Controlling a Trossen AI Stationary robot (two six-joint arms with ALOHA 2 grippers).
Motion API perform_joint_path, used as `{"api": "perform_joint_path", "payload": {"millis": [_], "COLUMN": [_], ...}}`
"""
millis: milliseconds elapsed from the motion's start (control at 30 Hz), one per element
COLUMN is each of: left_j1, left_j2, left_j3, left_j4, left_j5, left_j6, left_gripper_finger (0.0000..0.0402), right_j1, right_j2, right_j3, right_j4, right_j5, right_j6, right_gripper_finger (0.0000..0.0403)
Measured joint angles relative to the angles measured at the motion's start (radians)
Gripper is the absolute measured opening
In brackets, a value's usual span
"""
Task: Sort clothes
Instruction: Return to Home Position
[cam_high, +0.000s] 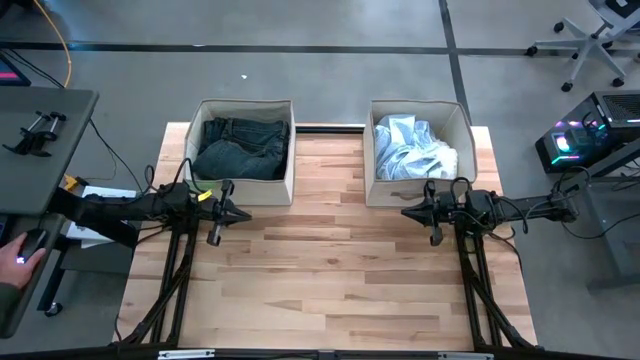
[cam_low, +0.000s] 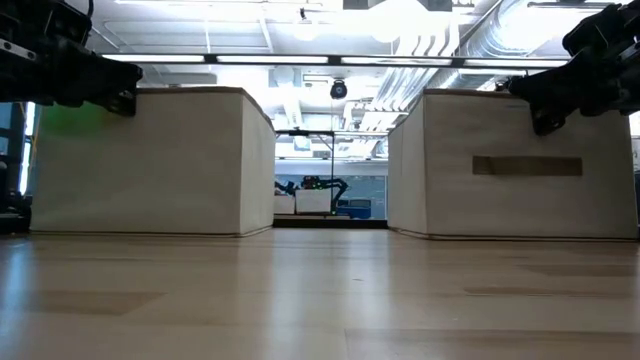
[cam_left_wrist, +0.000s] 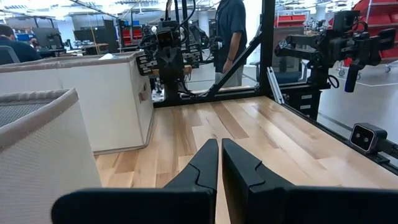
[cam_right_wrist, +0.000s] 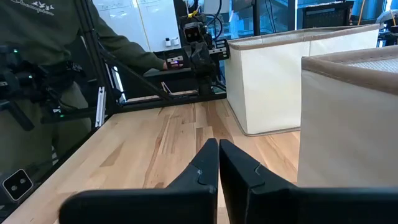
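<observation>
Over the front half of the table (cam_high: 330, 290), left gripper (cam_high: 243, 213) hangs clear of the wood, tip pointing toward centre, just in front of the left bin (cam_high: 291, 160). Its fingers (cam_left_wrist: 205, 165) are pressed together with only a hairline gap in the left wrist view and nothing between them. Right gripper (cam_high: 406, 212) mirrors it: same height, tip pointing inward, just in front of the right bin (cam_high: 368, 160), fingers (cam_right_wrist: 239, 174) likewise closed down to a sliver and empty. The two tips face each other, well apart, with bare planks between. Both bins are beige square fabric boxes, upright, side by side at the far edge of the table with a gap between them. Left bin holds the dark clothes (cam_high: 240, 150), denim and dark grey, crumpled and filling it below the rim. Right bin holds the light clothes (cam_high: 410, 148), pale blue and white, bunched and rising to about rim level. All the clothes in view are inside the bins. In the low view the right bin's front wall carries a tan rectangular patch (cam_low: 527, 165); any text on it is not legible. Off the table on the left-arm side, a person's hand (cam_high: 15, 262) rests at a desk; a dark sleeve (cam_right_wrist: 124, 53) shows in the right wrist view.
</observation>
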Motion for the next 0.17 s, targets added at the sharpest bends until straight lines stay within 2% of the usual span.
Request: {"api": "perform_joint_path", "payload": {"millis": [167], "left_j1": [0.0], "left_j2": [0.0], "left_j3": [0.0], "left_j4": [0.0], "left_j5": [0.0], "left_j6": [0.0], "left_gripper_finger": [0.0], "right_j1": [0.0], "right_j2": [0.0], "right_j3": [0.0], "right_j4": [0.0], "right_j5": [0.0], "right_j6": [0.0], "right_gripper_finger": [0.0]}}
